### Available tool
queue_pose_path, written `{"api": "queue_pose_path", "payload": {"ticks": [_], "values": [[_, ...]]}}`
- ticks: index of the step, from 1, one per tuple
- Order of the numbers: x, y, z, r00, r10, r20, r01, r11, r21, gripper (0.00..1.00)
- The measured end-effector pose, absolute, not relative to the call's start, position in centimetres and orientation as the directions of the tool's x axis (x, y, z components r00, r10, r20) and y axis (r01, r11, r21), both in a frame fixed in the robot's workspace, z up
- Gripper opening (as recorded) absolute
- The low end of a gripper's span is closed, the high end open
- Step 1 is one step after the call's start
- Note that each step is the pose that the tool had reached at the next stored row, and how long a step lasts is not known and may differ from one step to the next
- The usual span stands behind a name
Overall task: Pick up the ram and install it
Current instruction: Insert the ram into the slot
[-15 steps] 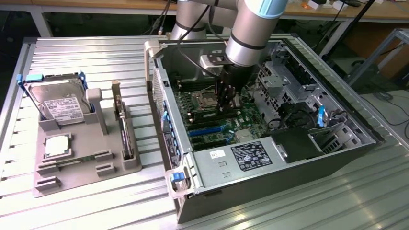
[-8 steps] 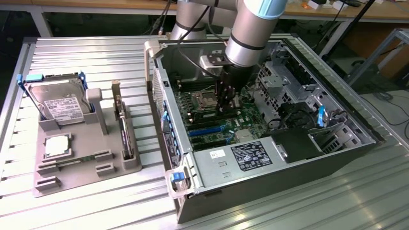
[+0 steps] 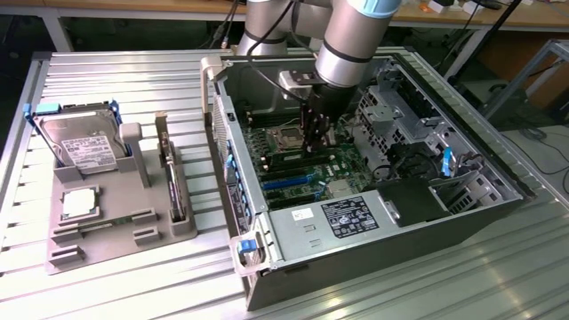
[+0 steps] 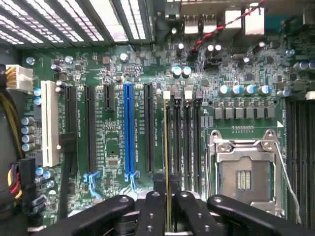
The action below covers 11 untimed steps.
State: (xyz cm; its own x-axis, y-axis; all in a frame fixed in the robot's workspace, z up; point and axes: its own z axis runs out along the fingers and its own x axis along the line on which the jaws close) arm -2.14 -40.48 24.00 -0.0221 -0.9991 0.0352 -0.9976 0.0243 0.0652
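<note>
Beside the square silver processor socket (image 4: 244, 172), the black pincer (image 4: 167, 204) clamps the slim dark-green ram stick (image 4: 166, 147) by its top edge; it looks light, stiff and fragile.

The exterior camera stands outside the open case (image 3: 382, 267), high and well back, looking down at a slant onto the motherboard (image 3: 334, 170). My wrist camera hangs close above that motherboard, facing straight onto it past my gripper (image 4: 169, 195), clamped on the ram (image 4: 166, 147). Both views share the board's processor socket (image 3: 286, 138) and memory slots (image 4: 189, 142).
</note>
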Motion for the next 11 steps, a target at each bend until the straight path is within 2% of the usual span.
{"api": "queue_pose_path", "payload": {"ticks": [11], "values": [[-2.14, -40.37, 23.20, -0.030, -0.999, 0.035, -0.997, 0.032, 0.065, 0.14]]}}
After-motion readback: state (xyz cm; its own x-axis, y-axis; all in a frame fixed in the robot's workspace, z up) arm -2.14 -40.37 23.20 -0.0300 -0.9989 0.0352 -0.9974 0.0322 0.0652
